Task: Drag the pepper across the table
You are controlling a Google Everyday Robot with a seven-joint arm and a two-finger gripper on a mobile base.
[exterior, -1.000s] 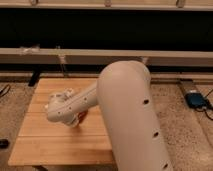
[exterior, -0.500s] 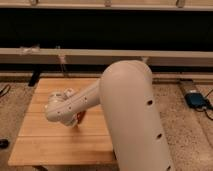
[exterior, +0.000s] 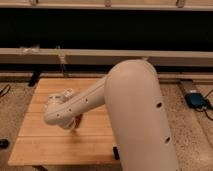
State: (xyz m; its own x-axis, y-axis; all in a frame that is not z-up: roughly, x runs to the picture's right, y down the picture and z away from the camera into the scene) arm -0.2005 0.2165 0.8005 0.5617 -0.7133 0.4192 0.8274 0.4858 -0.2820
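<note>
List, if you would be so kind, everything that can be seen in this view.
table: one, light bamboo wood, left of centre on the speckled floor.
pepper: one, red-brown, on the table, mostly hidden under the arm's end.
blue device: one, on the floor at right.
ledge: one, pale, along the dark wall behind.
arm: one, white, over the table.
gripper: one, white, low at the tabletop beside the pepper.

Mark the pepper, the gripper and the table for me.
pepper [exterior: 79, 120], camera view, reddish sliver right of the wrist.
gripper [exterior: 73, 125], camera view, white tip under the wrist, mid-table.
table [exterior: 40, 142], camera view, bare front-left planks.
</note>
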